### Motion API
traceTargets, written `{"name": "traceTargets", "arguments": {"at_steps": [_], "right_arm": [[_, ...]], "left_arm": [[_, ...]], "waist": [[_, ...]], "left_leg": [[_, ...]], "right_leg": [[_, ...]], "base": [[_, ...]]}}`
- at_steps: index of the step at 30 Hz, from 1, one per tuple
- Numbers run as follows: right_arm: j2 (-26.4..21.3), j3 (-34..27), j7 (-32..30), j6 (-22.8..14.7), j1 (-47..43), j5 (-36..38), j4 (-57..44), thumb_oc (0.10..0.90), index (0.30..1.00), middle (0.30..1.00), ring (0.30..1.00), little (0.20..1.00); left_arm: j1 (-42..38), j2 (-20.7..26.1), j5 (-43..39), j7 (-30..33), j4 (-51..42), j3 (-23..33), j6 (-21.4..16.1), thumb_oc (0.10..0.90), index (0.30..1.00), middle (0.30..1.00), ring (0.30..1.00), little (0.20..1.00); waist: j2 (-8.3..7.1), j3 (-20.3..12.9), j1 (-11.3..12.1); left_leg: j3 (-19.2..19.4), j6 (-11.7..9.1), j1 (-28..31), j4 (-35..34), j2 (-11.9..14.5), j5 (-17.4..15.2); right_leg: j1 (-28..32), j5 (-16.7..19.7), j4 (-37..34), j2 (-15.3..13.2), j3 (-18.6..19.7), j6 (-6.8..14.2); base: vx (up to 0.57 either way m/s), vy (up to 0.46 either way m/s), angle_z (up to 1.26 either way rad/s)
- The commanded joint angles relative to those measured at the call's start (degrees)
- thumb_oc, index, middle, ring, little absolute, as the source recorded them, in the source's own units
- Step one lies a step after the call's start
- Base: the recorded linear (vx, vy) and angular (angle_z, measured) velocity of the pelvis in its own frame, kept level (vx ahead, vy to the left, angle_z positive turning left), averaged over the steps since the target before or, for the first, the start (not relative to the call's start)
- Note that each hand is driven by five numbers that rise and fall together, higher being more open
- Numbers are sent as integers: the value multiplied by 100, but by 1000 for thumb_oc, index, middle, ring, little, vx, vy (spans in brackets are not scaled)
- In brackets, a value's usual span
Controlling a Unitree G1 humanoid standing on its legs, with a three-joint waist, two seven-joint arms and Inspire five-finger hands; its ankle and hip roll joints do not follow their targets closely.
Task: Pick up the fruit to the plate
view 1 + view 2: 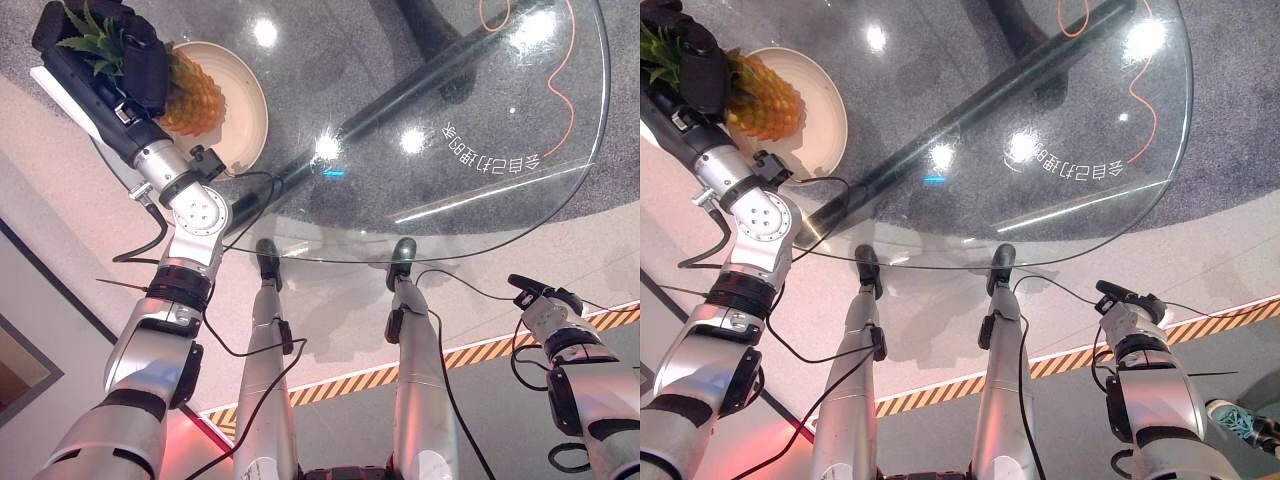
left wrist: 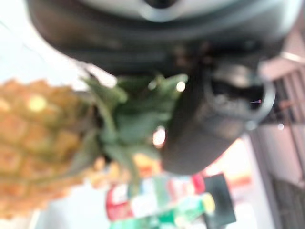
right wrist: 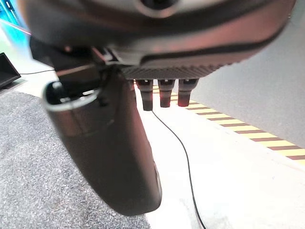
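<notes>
The round glass table point(image 1: 470, 150) has white writing on it, upside down and hard to read. At its far left edge sits a cream plate point(image 1: 245, 95). The pineapple point(image 1: 190, 95) is over the plate, partly hidden by the left hand point(image 1: 120, 50), whose fingers are wrapped around its green leaves. The right hand point(image 3: 114, 157) hangs low beside the table, off it, holding nothing, fingers straight.
</notes>
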Motion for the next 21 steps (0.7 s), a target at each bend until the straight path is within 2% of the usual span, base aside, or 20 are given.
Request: {"name": "traceTargets", "arguments": {"at_steps": [1, 21], "right_arm": [[-149, 114, -194, -120, 309, -158, 281, 800, 900, 900, 900, 900], [-182, 75, -256, -198, 275, -139, 268, 800, 900, 900, 900, 900]], "left_arm": [[-666, 530, 221, 45, -89, 146, -528, 800, 900, 900, 900, 900], [-532, 465, 346, 79, -346, 186, -720, 800, 900, 900, 900, 900]], "waist": [[-164, -127, 155], [-173, -127, 220]], "left_leg": [[-141, 102, -167, 502, -184, -637], [-164, 102, -165, 461, -191, -618]], "right_leg": [[111, 93, -389, 342, -160, -94], [133, 117, -415, 331, -229, -79]], "base": [[0, 0, 0], [-2, -1, 0]]}}
